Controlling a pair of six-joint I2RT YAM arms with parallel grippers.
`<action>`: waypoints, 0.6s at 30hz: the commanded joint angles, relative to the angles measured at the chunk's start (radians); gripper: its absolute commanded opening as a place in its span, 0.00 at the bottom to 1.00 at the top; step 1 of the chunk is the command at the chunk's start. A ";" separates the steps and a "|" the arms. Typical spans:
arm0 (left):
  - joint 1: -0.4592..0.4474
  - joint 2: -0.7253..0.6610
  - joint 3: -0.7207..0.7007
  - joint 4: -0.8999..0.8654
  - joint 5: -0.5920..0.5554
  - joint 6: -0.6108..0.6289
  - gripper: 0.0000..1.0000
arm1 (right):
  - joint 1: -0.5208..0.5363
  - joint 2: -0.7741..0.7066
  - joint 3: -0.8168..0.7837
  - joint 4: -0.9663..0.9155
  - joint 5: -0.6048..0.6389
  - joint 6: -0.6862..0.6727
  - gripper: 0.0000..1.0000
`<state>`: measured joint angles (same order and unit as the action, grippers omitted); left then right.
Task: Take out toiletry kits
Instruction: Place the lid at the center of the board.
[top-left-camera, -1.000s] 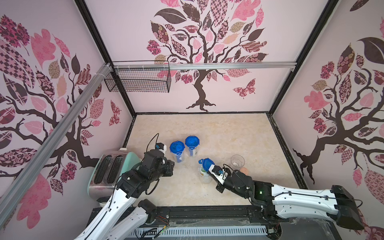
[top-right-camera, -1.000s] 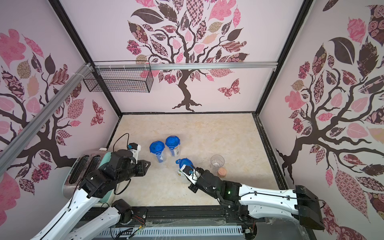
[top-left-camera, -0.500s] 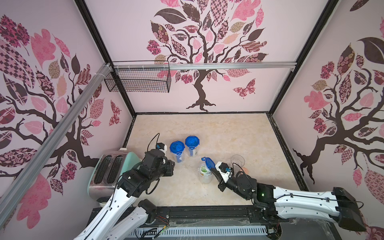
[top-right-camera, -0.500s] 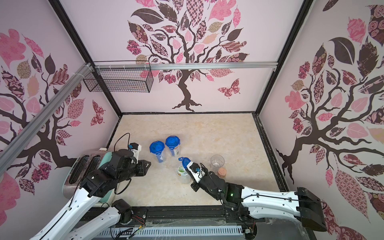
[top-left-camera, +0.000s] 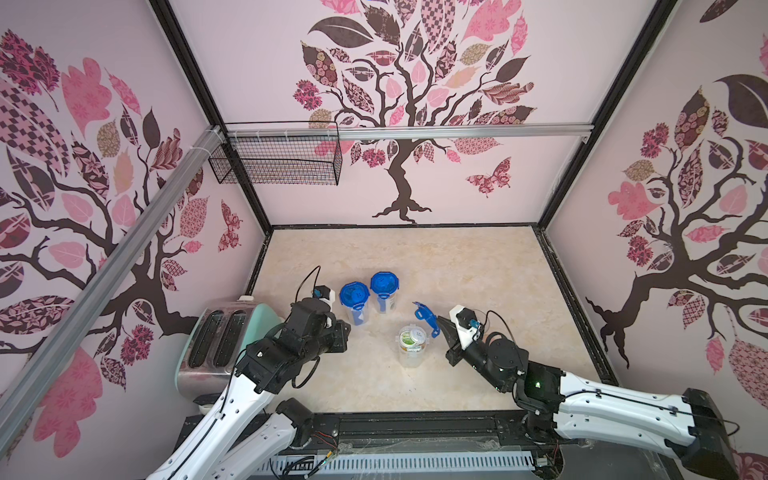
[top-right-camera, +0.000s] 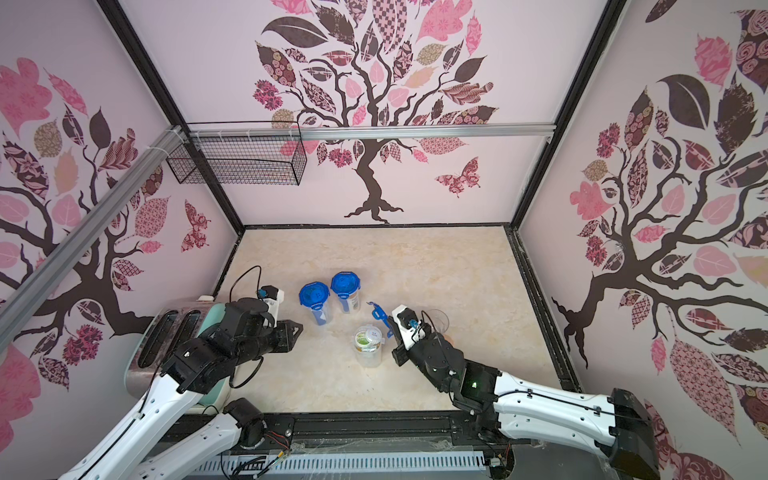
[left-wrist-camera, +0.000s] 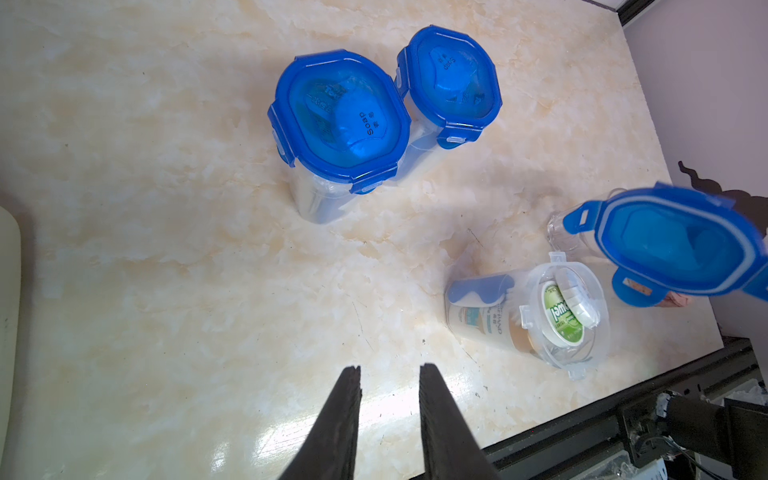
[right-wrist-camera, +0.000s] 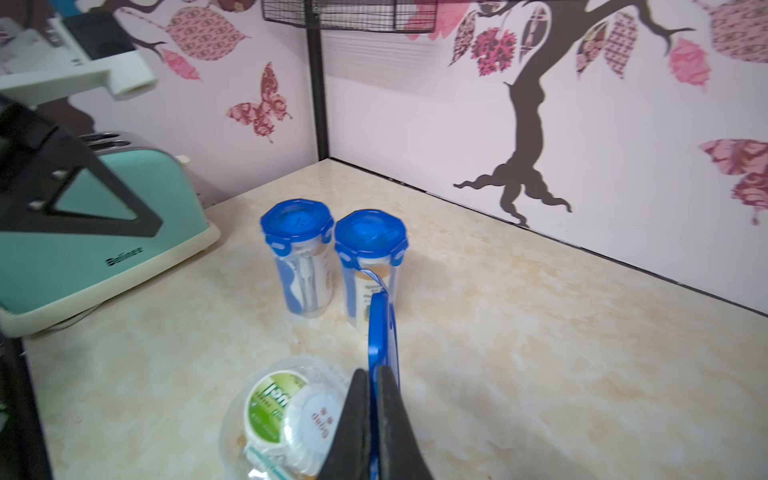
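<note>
Pinching the blue lid (right-wrist-camera: 382, 328) by its thin edge in the right gripper (right-wrist-camera: 372, 376), left gripper (left-wrist-camera: 389, 368) narrowly parted, empty, risked a slip.

Bright, even light; glare on the countertop (left-wrist-camera: 208, 332), wide-angle bending at edges.

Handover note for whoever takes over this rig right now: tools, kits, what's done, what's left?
Right tool: shut on the blue lid, held in the air beside the open jar.
Left tool: open, empty, over the table.
Kits: one kit sits in the open jar; two more are in the lidded jars, side by side.
Done: one lid off.
Left: put the lid down, take out that kit, then open and empty the other two.
</note>
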<state>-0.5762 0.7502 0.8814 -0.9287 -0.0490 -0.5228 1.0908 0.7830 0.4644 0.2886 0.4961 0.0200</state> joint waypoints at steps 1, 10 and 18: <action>0.004 -0.009 -0.010 0.018 0.003 0.011 0.29 | -0.105 -0.026 0.065 -0.055 -0.019 0.055 0.00; 0.004 -0.014 -0.009 0.019 0.005 0.011 0.29 | -0.569 -0.008 0.084 -0.112 -0.188 0.336 0.00; 0.003 -0.018 -0.012 0.021 0.009 0.011 0.29 | -0.878 0.040 0.012 -0.148 -0.306 0.600 0.08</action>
<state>-0.5762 0.7418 0.8806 -0.9283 -0.0471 -0.5228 0.2596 0.8120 0.4900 0.1856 0.2470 0.4786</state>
